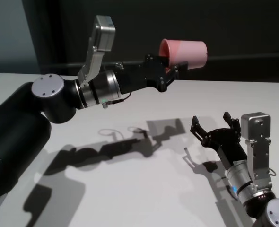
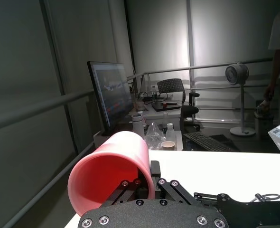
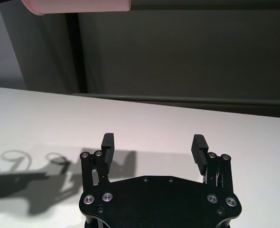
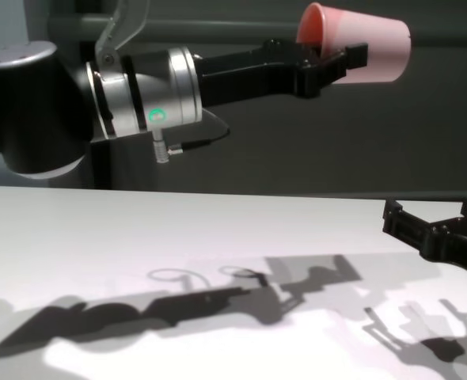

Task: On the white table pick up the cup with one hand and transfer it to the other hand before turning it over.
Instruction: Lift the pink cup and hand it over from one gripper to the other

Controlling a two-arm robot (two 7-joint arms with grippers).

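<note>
Found, on the left, the left gripper [image 1: 170, 66] raised well above the white table [image 1: 130, 189], fingers pinched on the rim wall of the cup [image 1: 187, 53], one finger inside the mouth and one outside. Cup carried on its side, mouth turned back toward that gripper, flat base pointing away; nothing touching it but those fingers. Pick-up judged complete, handover not yet begun. Farther right and lower, found the right gripper [image 1: 216, 126] just above the tabletop, fingers spread wide and empty, cup well above and apart from it. Next move judged to call for bringing the spread fingers up around the free base end of the cup, closing there before any release by the left, with room kept between the two sets of fingers. Surface noted as plain matte white, bare save for arm shadows. Beyond it, dark wall panels; from the left wrist view, a monitor [image 2: 109, 95], a desk with bottles, an office chair [image 2: 173, 90] and a standing fan [image 2: 238, 75].
</note>
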